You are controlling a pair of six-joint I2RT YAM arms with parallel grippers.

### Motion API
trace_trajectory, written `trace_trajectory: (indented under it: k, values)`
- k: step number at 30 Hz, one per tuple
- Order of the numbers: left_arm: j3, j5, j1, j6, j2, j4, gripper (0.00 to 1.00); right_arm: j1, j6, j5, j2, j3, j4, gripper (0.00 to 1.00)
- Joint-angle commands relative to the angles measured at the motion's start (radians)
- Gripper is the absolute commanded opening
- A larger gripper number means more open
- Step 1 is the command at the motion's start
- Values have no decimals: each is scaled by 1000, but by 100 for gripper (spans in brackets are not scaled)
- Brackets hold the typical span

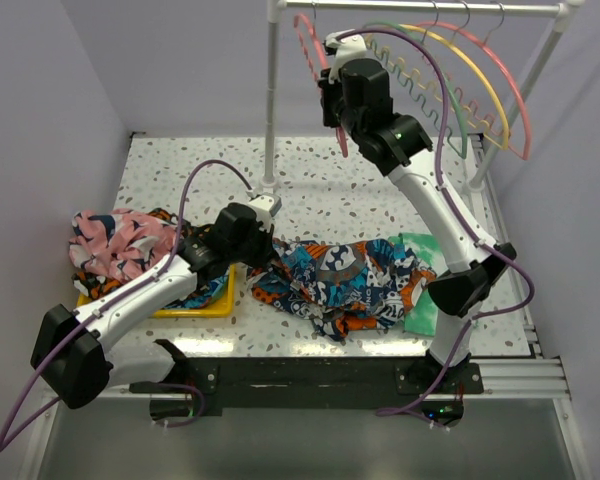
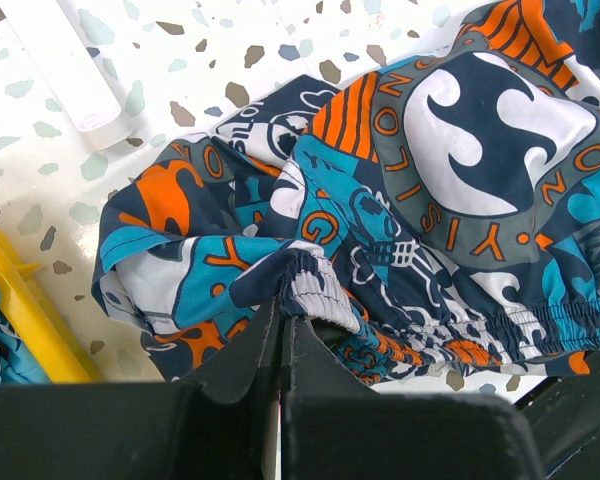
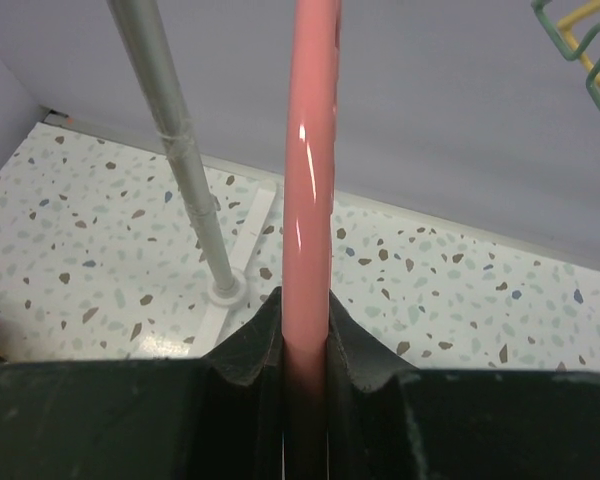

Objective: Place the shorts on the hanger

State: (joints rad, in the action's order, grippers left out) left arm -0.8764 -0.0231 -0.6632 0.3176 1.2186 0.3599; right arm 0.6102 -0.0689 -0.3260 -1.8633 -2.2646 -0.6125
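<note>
Top external view: shorts (image 1: 345, 280) lie crumpled on the speckled table (image 1: 310, 165), front centre, between the yellow tray (image 1: 195, 308) on the left and a green-and-white cloth (image 1: 420, 300) on the right. They are soft fabric with a busy orange, teal, navy and white print; the left wrist view shows a large round navy-and-white emblem ringed with orange letters and a gathered elastic waistband. Left gripper (image 2: 282, 322) is down at the shorts' left edge, jaws pressed together with no visible gap, pinching a raised fold of the printed fabric. Right gripper (image 3: 305, 312) is raised at the clothes rack (image 1: 271, 100) at the back, jaws narrow, one finger against each side of the coral-pink hanger (image 3: 310, 150), gripping its thin glossy bar, which runs straight up between the fingers. The hanger is on the rack rail, to the left of the yellow hanger (image 1: 458, 55) and green hanger (image 1: 446, 88). A pink-and-navy garment (image 1: 110, 245) is heaped at far left by the tray.
</note>
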Motion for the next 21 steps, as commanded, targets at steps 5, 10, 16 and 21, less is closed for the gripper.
trace_trajectory:
  k: [5, 10, 16, 21]
  values:
    - [4, -15, 4, -23, -16, -36, 0, -3, 24, -50, 111, 37, 184, 0]
    - [4, -15, 5, -23, -11, -36, 0, -4, 23, -58, 153, 99, 235, 0]
    - [4, -17, 4, -22, -13, -36, 0, -3, 14, -61, 179, 129, 234, 0]
    - [4, -15, 5, -20, -8, -38, 0, -3, -15, -54, 251, 235, 252, 0]
